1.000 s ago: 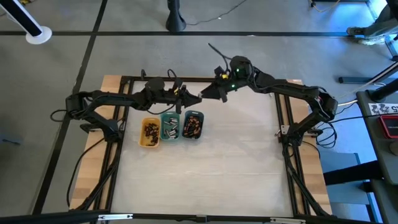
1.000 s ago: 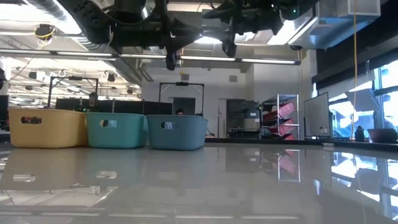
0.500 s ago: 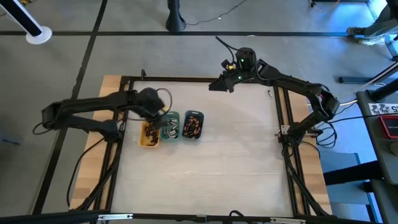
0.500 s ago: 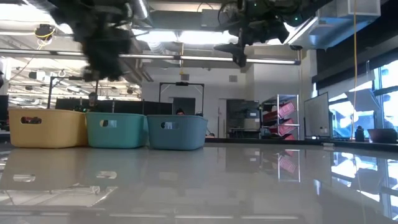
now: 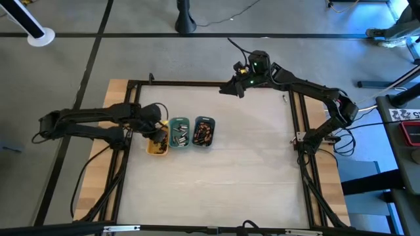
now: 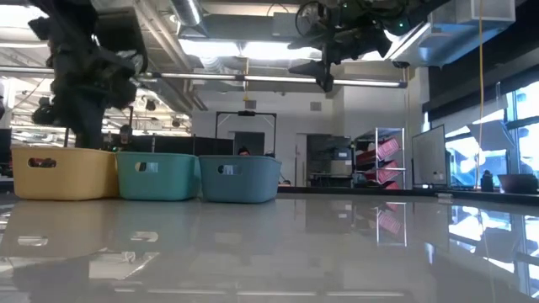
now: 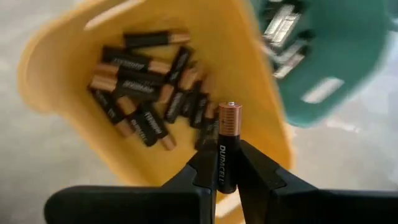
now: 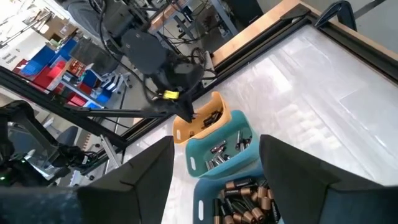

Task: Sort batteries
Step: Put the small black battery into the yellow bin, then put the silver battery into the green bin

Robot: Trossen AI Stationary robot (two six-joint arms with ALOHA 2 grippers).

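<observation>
- Three trays already hold sorted batteries (image 7: 140, 65) (table looks otherwise bare).
- Left gripper (image 7: 227, 174) pinches one copper-topped battery (image 7: 226, 146) over the yellow tray (image 5: 151, 149), leftmost.
- Right gripper (image 5: 233, 88) waits spread at the far edge.

Robotics laboratory: exposed silver ceiling ducts (image 6: 181, 13), red-and-blue parts bins (image 8: 46, 68), black metal-framed wooden table (image 5: 216, 170).
</observation>
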